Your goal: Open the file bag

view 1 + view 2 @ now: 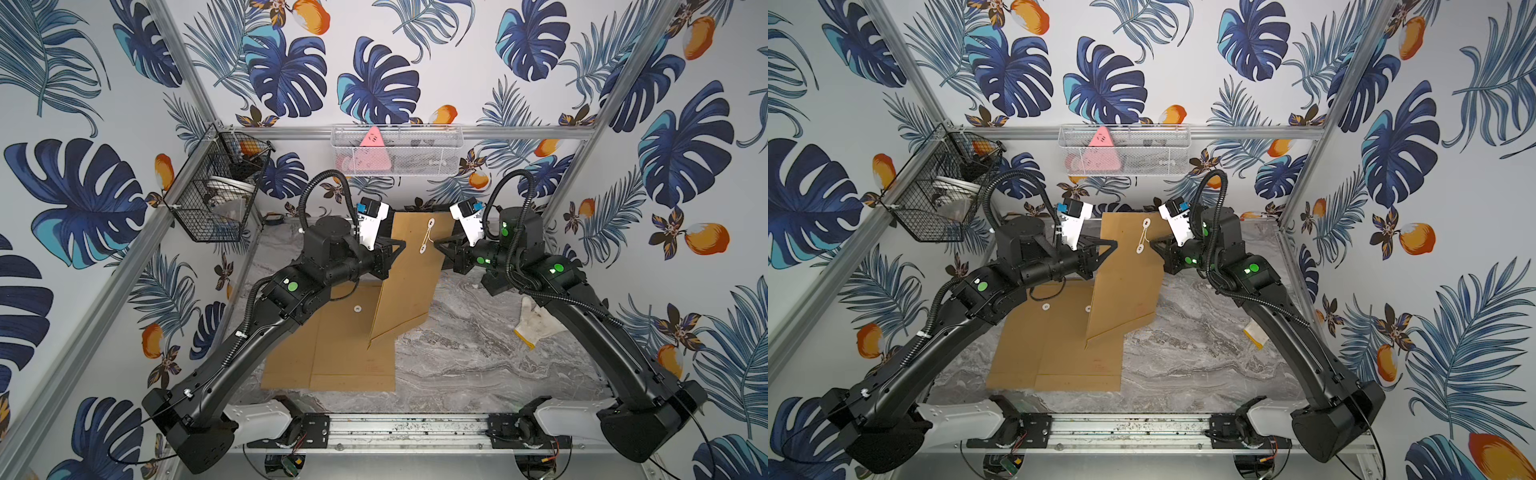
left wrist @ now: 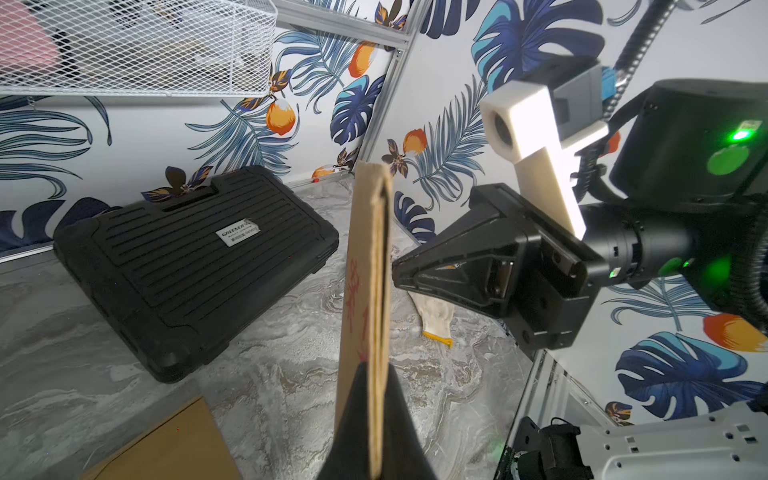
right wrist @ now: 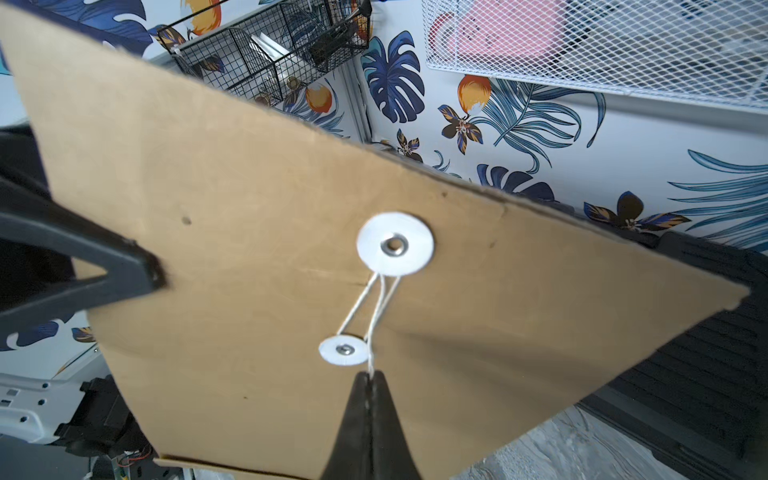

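Black wire basket (image 1: 208,199) hangs on the left frame post, well clear of the work. On the marble table (image 1: 478,361), left of centre, flat brown envelopes (image 1: 332,353) lie overlapping. The left gripper (image 1: 403,243) is closed on the left edge of the file bag (image 1: 409,274); the left wrist view shows both fingers (image 2: 357,399) pressed against the card faces with the bag edge-on. The file bag is brown kraft card, lifted and tilted between the two arms at the rear centre of the table, above the flat envelopes; whether its lowest corner touches them cannot be told. On its face a white string (image 3: 380,307) runs between two white discs, the upper disc (image 3: 395,243) and the lower disc (image 3: 344,350), and is wound on both. The right gripper (image 3: 370,376) is closed, pinching the string just beside the lower disc. A white glove (image 1: 534,326) lies on the table at the right, partly under the right arm.
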Available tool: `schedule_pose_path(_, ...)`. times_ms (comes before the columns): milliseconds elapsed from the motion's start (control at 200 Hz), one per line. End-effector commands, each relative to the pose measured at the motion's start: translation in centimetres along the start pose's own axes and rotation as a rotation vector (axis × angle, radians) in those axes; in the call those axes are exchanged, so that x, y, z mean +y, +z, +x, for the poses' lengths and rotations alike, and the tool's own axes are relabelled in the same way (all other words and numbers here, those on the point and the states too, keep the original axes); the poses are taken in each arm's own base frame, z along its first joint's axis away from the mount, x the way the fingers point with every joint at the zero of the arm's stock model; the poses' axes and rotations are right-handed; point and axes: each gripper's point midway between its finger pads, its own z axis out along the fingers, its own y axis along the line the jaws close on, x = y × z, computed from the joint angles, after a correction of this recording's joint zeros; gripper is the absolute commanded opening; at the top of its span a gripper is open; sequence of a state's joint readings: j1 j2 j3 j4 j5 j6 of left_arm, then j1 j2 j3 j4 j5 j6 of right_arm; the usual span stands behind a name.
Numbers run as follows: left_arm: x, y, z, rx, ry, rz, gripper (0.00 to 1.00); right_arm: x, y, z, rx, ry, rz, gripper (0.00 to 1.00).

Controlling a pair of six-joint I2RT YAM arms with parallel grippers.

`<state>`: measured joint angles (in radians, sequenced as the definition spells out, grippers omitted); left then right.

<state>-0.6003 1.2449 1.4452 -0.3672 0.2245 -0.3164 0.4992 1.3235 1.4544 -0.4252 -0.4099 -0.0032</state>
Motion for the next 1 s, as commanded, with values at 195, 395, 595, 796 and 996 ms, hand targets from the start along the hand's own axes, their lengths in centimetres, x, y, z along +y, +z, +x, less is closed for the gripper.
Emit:
schedule_pose_path(195, 0.5, 0.9, 0.0, 0.013, 0.114, -0.106, 0.0, 2.1, 0.7, -3.0, -0.1, 0.048, -0.134, 0.0)
schedule_pose_path(395, 0.5, 1.7, 0.6, 0.048, 0.15, -0.125, 0.0, 2.5, 0.3, -3.6, -0.13, 0.061, -0.154, 0.0)
schedule_pose_path(595, 0.4, 2.0, 1.4, 0.076, 0.174, -0.129, 0.0, 1.4, -0.1, -3.7, -0.142, 0.079, -0.085, 0.0)
schedule_pose_path(796, 0.3, 1.9, 1.9, 0.092, 0.181, -0.12, 0.0, 0.9, -0.2, -3.5, -0.152, 0.089, -0.052, 0.0)
schedule_pose_path(996, -0.3, 1.8, 2.6, 0.122, 0.185, -0.08, 0.0, 0.6, -1.0, -3.5, -0.173, 0.083, -0.014, 0.0)
